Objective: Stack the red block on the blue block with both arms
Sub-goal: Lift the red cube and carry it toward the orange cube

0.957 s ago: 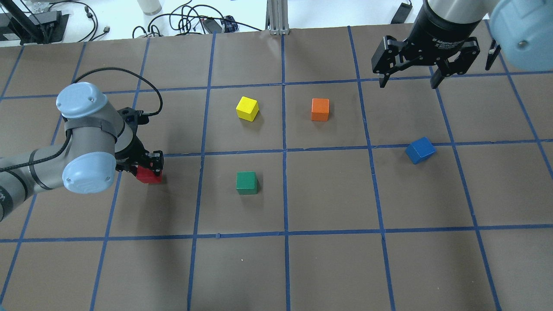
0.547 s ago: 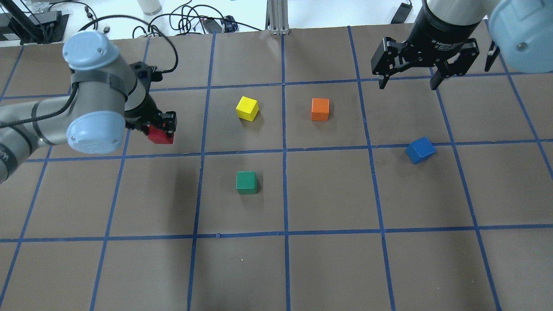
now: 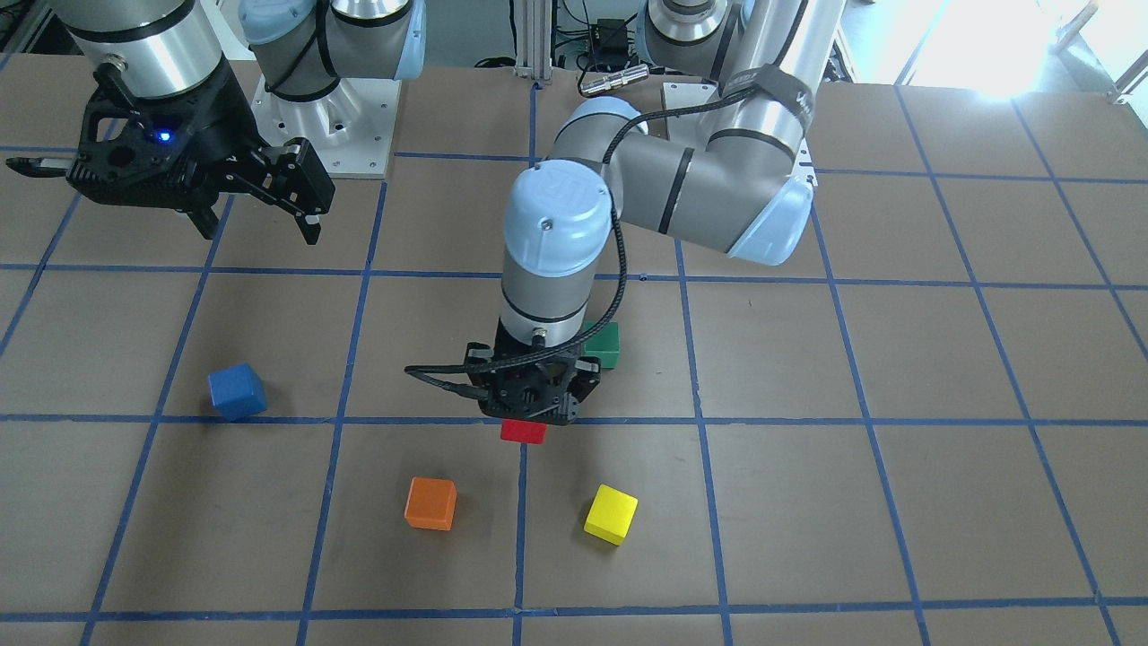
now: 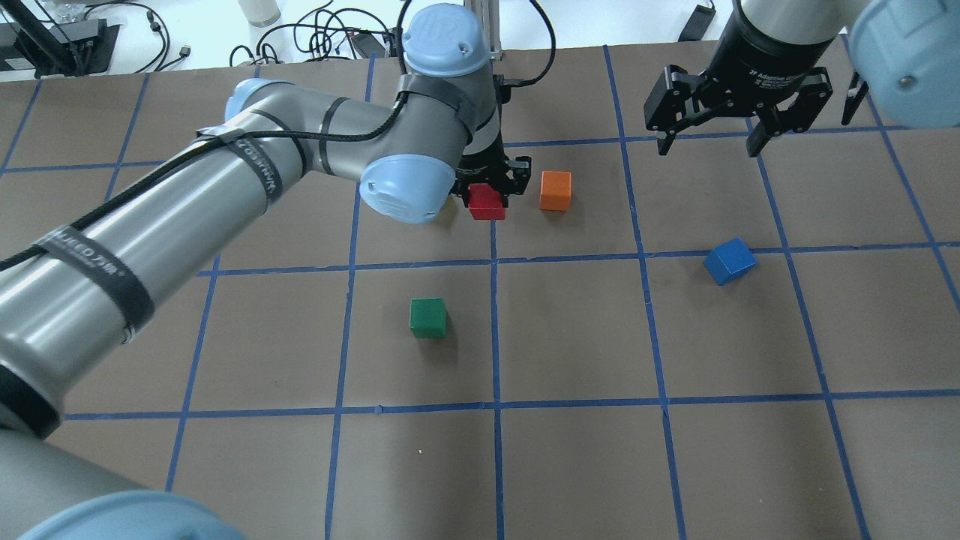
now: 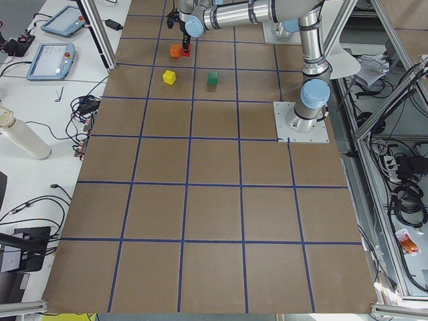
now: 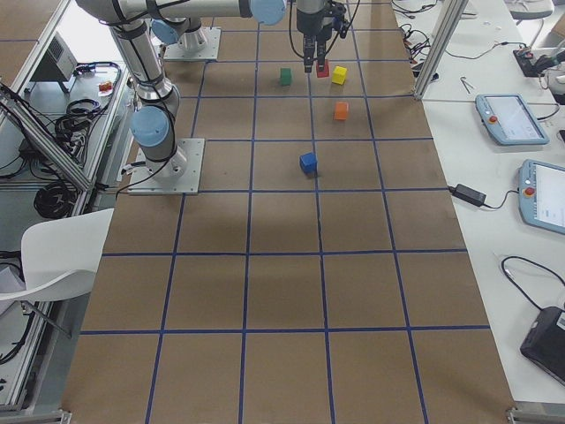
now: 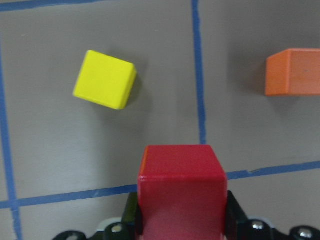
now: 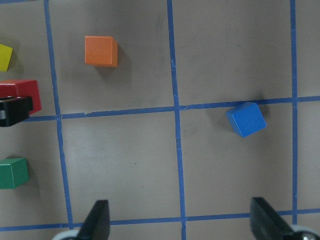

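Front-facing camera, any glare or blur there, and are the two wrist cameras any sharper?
Front-facing view: white glare washes out the top right corner by the edge of the table; the rest stays crisp. Left wrist view: the red block sits very close and looks slightly soft, and the yellow block throws a faint shadow. Right wrist view: even light, the blue block sharp.

Overhead: looking forward and down on the table (image 4: 570,465), mid-range. Front: from the opposite edge, facing back, steeply down. Sides: far off, high at either table end, looking along it. Wrists: close, pointing straight down, sharing the red block (image 7: 181,192) and orange cube (image 7: 293,71).
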